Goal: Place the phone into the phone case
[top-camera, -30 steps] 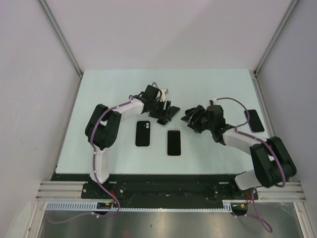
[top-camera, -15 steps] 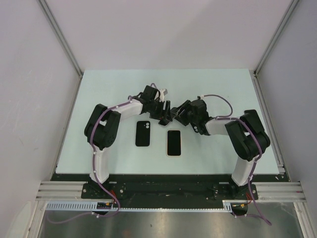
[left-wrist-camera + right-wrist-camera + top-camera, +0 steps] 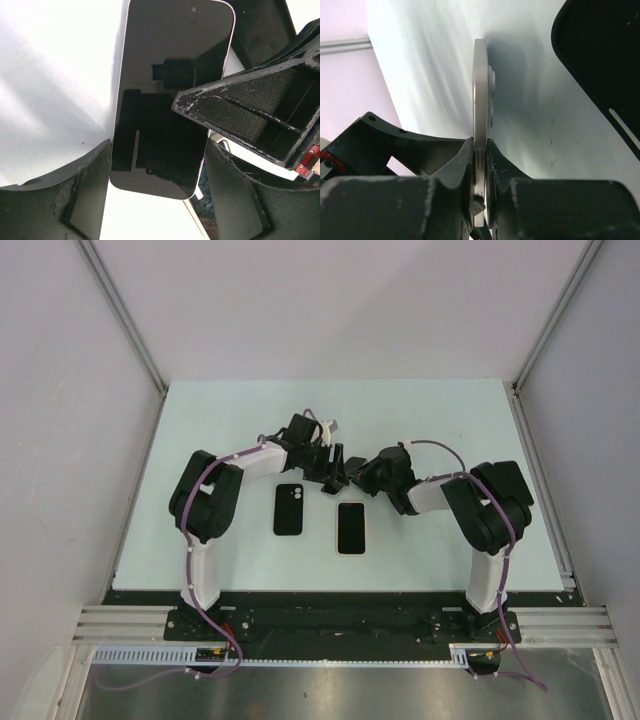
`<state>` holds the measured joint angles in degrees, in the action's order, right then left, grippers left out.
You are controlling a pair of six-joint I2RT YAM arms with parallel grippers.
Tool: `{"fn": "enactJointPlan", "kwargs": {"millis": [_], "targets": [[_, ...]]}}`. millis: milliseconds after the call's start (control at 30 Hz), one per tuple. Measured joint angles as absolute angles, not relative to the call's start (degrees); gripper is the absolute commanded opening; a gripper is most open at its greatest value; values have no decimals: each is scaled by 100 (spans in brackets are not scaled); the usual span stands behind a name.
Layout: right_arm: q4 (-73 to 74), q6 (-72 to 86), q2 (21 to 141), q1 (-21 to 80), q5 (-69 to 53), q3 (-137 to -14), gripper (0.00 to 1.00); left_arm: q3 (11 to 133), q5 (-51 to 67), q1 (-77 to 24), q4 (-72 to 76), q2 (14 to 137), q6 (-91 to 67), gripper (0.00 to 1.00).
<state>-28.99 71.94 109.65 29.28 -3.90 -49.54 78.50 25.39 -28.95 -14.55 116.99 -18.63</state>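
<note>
I'm pinching the phone [image 3: 170,95] across its thin body with my right gripper [image 3: 479,150], the jaws pressed in tight on front and back, and from that wrist I'm seeing it edge-on with its camera bump facing right. At the same time my left gripper [image 3: 157,150] is standing spread wide around the same phone, its fingers sitting against the two long sides as far as I can judge, screen towards that wrist camera. So the phone is hanging between both arms near the middle of the worktop [image 3: 220,420], turned up on edge rather than lying flat; whether its far end is touching the surface I cannot tell. The black phone case [image 3: 289,509] is lying flat under my right arm, apart from the phone and not yet filled by it. A second handset [image 3: 351,528] with a pale rim is lying screen-up beside the case. By my reckoning, I'm only partway: the phone is lifted and gripped, but nothing is seated. I'm judging that what remains is settling it in one gripper, bringing it over the case, lining up the camera end and pressing it in.
</note>
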Motion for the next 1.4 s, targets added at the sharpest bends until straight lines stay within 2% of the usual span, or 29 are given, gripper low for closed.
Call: {"fn": "enactJointPlan", "kwargs": {"millis": [67, 167, 267, 367, 500, 733, 867, 1000, 1233, 1400], "targets": [[-2908, 7244, 10973, 2912, -434, -4954, 0, 7830, 2532, -2893, -1446, 11684, -1920, 78], [-2902, 7196, 10973, 2886, -548, -4954, 0, 7769, 2502, -2888, -1446, 11633, -1984, 89], [-2902, 7100, 10973, 2864, -652, -4954, 0, 7719, 2517, -2880, -1544, 11546, -2058, 95], [-2912, 6904, 10971, 2799, -816, -4954, 0, 7607, 2429, -2856, -1828, 11310, -2104, 100], [-2950, 6558, 10956, 2659, -1160, -4954, 0, 7579, 2182, -2801, -2298, 10803, -2104, 99], [-2945, 5894, 10696, 2523, -1796, -4954, 0, 7520, 1221, -2405, -3205, 9616, -2132, 82], [-2961, 5640, 10468, 2611, -2176, -4954, 0, 6995, 1068, -1841, -3404, 9282, -2147, 77], [-2928, 5347, 10272, 2827, -2460, -4954, 0, 6608, 941, -1461, -3653, 9389, -2139, 69], [-2788, 5179, 10156, 3124, -2812, -4954, 0, 6554, 1009, -1527, -3693, 9887, -2154, 54], [-2429, 5035, 9968, 3142, -2834, -4954, 0, 6455, 1070, -1531, -3612, 10167, -2209, 48]]}}
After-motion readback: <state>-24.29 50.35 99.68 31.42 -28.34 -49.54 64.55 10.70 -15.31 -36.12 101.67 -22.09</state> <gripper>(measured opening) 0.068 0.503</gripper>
